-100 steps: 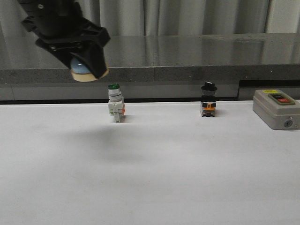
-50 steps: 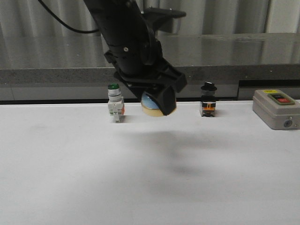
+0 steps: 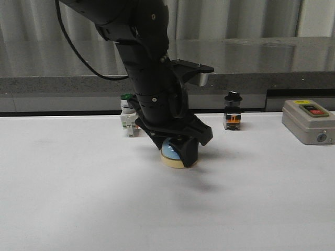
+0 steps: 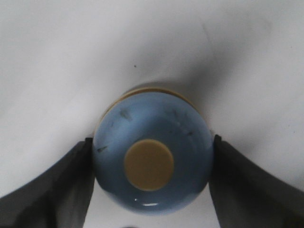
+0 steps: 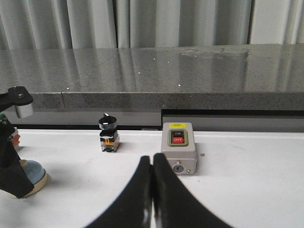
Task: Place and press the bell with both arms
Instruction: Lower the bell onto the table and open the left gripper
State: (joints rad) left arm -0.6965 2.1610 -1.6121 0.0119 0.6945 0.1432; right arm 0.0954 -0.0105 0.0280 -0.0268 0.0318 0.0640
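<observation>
White tabletop (image 3: 63, 209) runs under everything, with a grey stone counter (image 3: 251, 57) and curtains behind. My left gripper (image 3: 178, 151) is clamped across the bell (image 3: 175, 155), one finger on each side of the blue dome; the left wrist view shows the pads touching the dome at its widest part and the cream button (image 4: 148, 164) bare between them. From the front the bell's cream base looks on the table or a hair above it, slightly tilted toward me; I cannot tell for sure whether it is touching. It sits near the middle of the table, nearer than the row of switches. My right gripper (image 5: 152, 190) is parked well above the table with its fingers pressed together and nothing in them, pointing at the grey box (image 5: 179, 153).

Just behind and left of the bell stands the green-capped pushbutton (image 3: 127, 117); the black-knobbed switch (image 3: 233, 111) is further right, the grey box far right.

To do this well, I would settle the base flat before letting go, open evenly so neither finger drags the bell, and lift straight up. Then the right gripper can press squarely on the button.
</observation>
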